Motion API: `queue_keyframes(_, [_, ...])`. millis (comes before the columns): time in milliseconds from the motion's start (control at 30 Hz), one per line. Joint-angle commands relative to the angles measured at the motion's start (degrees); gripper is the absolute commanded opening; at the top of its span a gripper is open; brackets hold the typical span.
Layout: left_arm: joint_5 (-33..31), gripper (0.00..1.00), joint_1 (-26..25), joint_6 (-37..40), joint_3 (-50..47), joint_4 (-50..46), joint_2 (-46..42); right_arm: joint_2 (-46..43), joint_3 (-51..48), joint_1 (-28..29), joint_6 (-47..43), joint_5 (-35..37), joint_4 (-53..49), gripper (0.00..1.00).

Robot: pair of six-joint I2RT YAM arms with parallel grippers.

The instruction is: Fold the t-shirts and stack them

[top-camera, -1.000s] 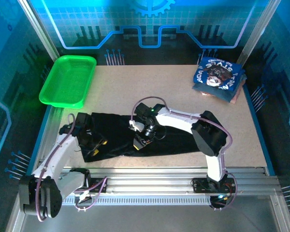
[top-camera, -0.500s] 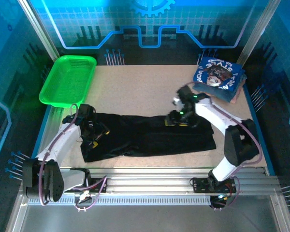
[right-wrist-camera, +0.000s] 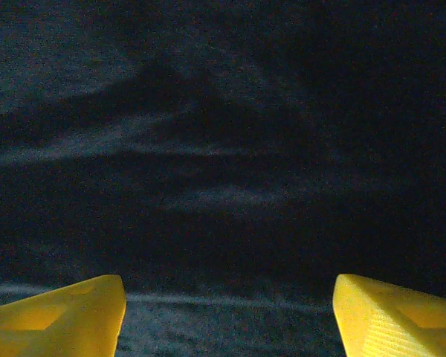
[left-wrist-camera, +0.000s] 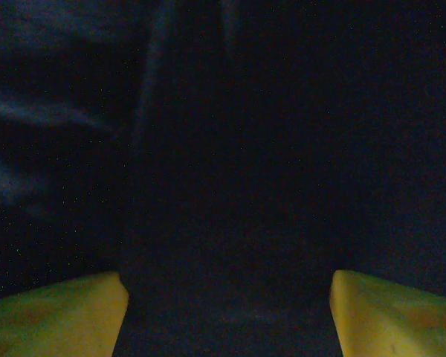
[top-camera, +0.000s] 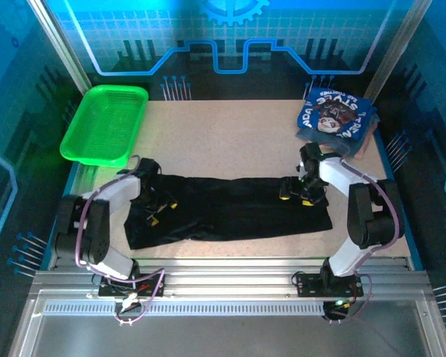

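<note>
- The table (top-camera: 230,141) has a pale speckled top; the two arms reach in from its near edge.
- The black t-shirt (top-camera: 230,212) lies flat as a long band running left to right across the near half of the table. It spans the stretch between the two claws, with its near edge close to the table's front rail.
- The green basket (top-camera: 108,123) stands at the far left corner, apart from the black t-shirt's left end.
- The blue t-shirts (top-camera: 336,119) sit folded in a stack at the far right corner. The top one shows white lettering and a dark picture print. The stack is clear of the black t-shirt and lies beyond the right claw.
- The left gripper (top-camera: 162,213) hangs low over the left end of the black t-shirt, inside its outline.
- In the left wrist view the left gripper (left-wrist-camera: 227,281) is spread wide. Its yellow fingers (left-wrist-camera: 59,316) sit at either lower corner and dark cloth (left-wrist-camera: 223,149) runs unpinched between them.
- The right gripper (top-camera: 295,196) is low over the right end of the black t-shirt, near its far edge.
- In the right wrist view the right gripper (right-wrist-camera: 230,281) is likewise spread wide. Its yellow fingers (right-wrist-camera: 390,316) are far apart, with wrinkled black fabric (right-wrist-camera: 223,186) below and between them and nothing clamped.
</note>
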Motion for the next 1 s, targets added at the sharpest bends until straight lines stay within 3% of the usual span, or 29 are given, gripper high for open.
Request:
queue_keyframes(0, [-0.03,0.72,-2.06,-0.57,3.93,5.37,5.58,2.25,-1.3,0.48,4.25,-0.12,1.97,0.73])
queue_keyframes(167, [1.02,0.7,-3.14,0.73,12.36,6.82,15.88,2.35,-3.18,4.88,6.19,4.72,-0.31,0.74])
queue_keyframes(433, [1.45,0.68,-5.71,6.81,39.15,1.21,37.06,-1.05,-5.26,13.14,11.62,5.08,-3.65,0.74])
queue_keyframes(833, [5.85,0.69,-5.68,11.49,97.15,-13.1,70.01,4.0,-0.68,28.41,26.74,-5.43,-0.43,0.74])
queue_keyframes(900, [9.35,0.69,-4.97,9.81,103.74,-11.26,74.38,5.74,0.7,30.09,30.2,-8.09,1.05,0.74])
queue_keyframes(967, [13.45,0.69,-3.9,6.65,104.02,-4.62,76.09,7.67,1.91,31.63,34.18,-10.85,2.98,0.74])
